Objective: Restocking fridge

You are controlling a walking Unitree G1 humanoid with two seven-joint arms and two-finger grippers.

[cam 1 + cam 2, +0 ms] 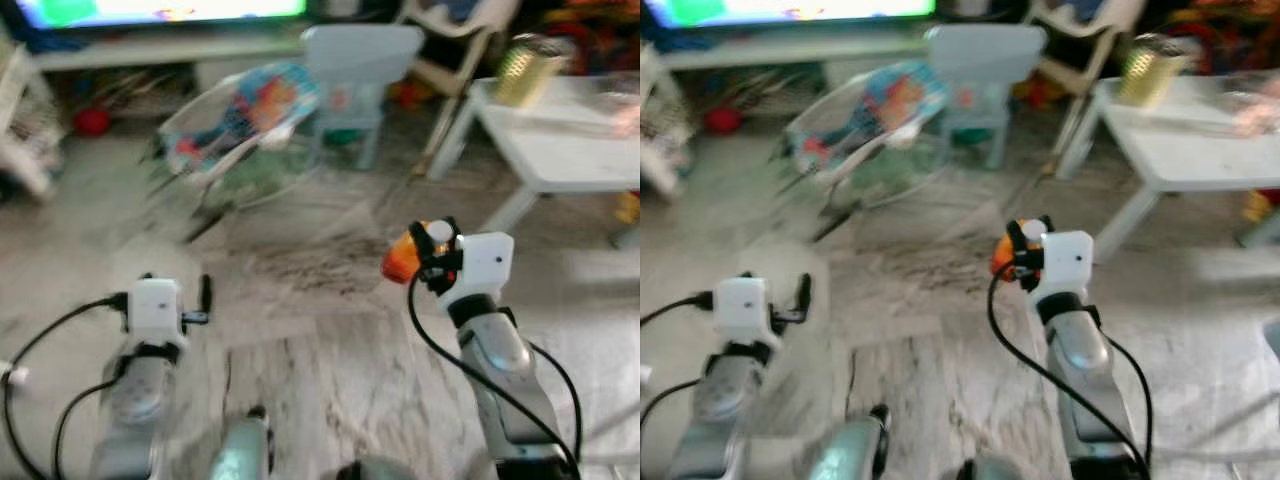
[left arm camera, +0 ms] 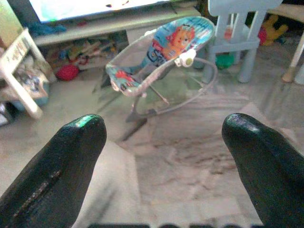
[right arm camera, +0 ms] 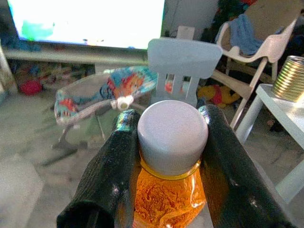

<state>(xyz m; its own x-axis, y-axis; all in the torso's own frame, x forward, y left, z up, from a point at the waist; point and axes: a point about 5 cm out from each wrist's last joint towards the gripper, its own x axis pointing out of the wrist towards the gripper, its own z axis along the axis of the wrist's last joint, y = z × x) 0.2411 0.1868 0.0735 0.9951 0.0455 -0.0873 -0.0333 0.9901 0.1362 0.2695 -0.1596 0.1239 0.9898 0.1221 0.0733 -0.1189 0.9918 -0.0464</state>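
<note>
Standing ahead: baby bouncer (image 1: 245,118), small chair (image 1: 358,75), white table (image 1: 560,140).

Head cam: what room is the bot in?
Likely a family living room: lit TV screen on a low stand, baby bouncer on the marble floor, toys behind. Right tool carries an orange bottle.

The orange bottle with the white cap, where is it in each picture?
Left eye view: the orange bottle is right of centre, held up by the right gripper.
Right eye view: the bottle is near the middle.
Left wrist view: not in it; the left gripper's fingers are apart.
Right wrist view: bottom centre, between the fingers.
Shared landmark: the baby bouncer.
</note>
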